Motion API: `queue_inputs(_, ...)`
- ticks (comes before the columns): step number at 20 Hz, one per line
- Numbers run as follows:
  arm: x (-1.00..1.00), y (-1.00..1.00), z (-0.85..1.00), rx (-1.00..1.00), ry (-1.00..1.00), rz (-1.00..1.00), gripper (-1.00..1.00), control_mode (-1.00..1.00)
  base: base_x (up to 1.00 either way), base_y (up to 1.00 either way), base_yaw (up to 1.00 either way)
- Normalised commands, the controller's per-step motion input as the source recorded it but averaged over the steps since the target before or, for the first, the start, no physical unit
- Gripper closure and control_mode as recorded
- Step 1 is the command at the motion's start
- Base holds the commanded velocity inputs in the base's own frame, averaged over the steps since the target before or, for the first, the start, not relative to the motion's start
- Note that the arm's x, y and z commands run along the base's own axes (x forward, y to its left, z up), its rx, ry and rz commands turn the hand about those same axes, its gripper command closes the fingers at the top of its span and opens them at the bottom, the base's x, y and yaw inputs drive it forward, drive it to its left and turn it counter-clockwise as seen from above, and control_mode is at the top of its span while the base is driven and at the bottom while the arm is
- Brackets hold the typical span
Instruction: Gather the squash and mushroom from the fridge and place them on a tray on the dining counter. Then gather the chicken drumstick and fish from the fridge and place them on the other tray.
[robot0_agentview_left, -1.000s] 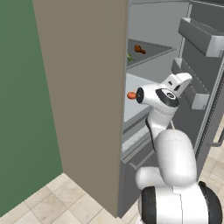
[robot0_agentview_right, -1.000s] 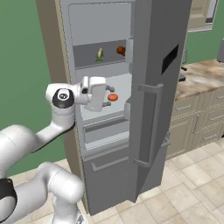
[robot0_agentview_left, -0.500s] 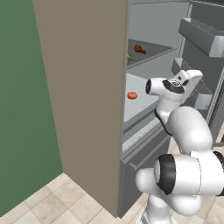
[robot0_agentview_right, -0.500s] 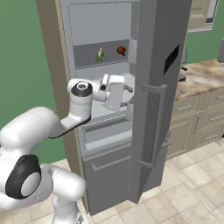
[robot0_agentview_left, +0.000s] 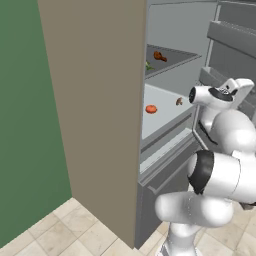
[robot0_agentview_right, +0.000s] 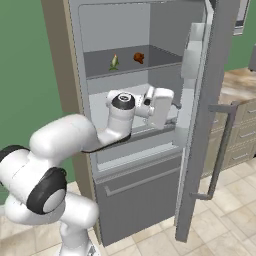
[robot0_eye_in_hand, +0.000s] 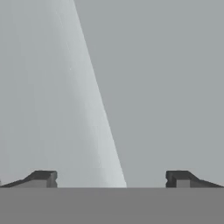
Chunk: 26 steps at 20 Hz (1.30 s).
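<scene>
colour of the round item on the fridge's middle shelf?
Orange-red item; clearest in the left base view.

Two base cameras look forward from behind the arm, left and right, sharing the open fridge (robot0_agentview_left: 165, 75) shelves. The hand camera faces the plain grey inner side of the fridge door, close up.

The arm (robot0_agentview_right: 70, 140) is built of fat, glossy white segments with rounded, bulbous shapes, parted by dark grey to black bands at the joints. One joint near the wrist ends in a round black cap (robot0_agentview_right: 123, 101) ringed in white. The hand (robot0_agentview_right: 160, 107) is a boxy white block. The claw (robot0_eye_in_hand: 111, 179) has two small dark grey finger tips with squared ends.
</scene>
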Motion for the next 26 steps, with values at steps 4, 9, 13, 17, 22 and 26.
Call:
queue_inputs(4,0.15,-1.0,-0.01,0.05,0.0,0.0,-1.0,-1.0,0.0,0.0,0.0)
queue_inputs(9,0.13,-1.0,0.0,0.06,0.0,0.06,-1.0,-1.0,0.0,0.0,0.0)
queue_inputs(13,0.14,-0.97,0.0,0.06,0.0,0.08,-1.0,-1.0,0.0,0.0,0.0)
queue_inputs(17,-0.11,-0.4,0.01,0.01,-0.06,0.06,-1.0,-1.0,0.0,0.0,0.0)
queue_inputs(22,-0.38,0.07,0.01,0.0,-0.11,0.05,-1.0,-1.0,0.0,0.0,0.0)
queue_inputs(26,-0.42,0.4,0.0,0.0,-0.1,0.05,-1.0,-1.0,0.0,0.0,0.0)
